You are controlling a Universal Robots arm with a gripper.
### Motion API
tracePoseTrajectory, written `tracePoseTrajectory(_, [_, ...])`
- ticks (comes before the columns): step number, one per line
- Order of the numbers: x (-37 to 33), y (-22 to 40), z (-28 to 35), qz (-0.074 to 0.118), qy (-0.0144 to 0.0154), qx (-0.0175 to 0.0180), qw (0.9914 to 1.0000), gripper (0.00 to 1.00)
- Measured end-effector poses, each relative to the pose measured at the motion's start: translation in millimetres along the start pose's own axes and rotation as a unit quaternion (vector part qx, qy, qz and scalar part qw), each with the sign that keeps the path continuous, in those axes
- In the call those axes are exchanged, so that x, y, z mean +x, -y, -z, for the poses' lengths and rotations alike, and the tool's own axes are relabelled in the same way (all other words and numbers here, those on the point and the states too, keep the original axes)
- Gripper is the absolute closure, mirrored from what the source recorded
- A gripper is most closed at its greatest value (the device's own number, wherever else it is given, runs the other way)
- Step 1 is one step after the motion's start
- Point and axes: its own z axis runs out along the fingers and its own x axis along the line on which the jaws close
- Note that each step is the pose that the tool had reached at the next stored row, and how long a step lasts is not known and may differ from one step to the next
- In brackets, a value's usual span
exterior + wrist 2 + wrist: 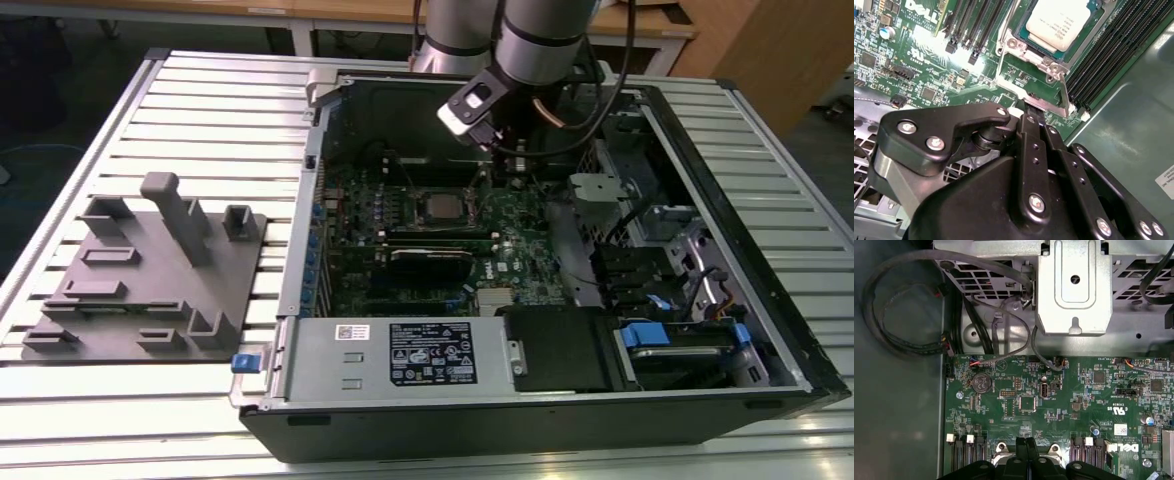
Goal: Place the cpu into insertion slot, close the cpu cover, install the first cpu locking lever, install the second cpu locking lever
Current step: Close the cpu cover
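Progress looks roughly halfway: the cpu (1059,22) sits seated on the motherboard (929,70) just beyond the gripper (1035,111), whose fingers are pressed together at the near edge of the cpu cover (1051,64), apparently still raised beside it, with both lever steps judged not yet done.

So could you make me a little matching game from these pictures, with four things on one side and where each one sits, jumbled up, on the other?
Things:
1. silver chip
2. robot's hand
3. grey plastic rack
4. labelled metal box

Places:
A. on the slatted table, outside the computer case
B. inside the case, along the side nearest the exterior camera
C. lying flat near the middle of the green board
D. low over the board, close beside the chip

Pairs: 1-C, 2-D, 3-A, 4-B.
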Motion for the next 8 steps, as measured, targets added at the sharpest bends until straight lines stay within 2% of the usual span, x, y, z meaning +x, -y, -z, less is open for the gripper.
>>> tracePoseTrajectory(8, [0.0,1.3,-0.3,0.000,0.0001,0.0000,1.00000,0.89])
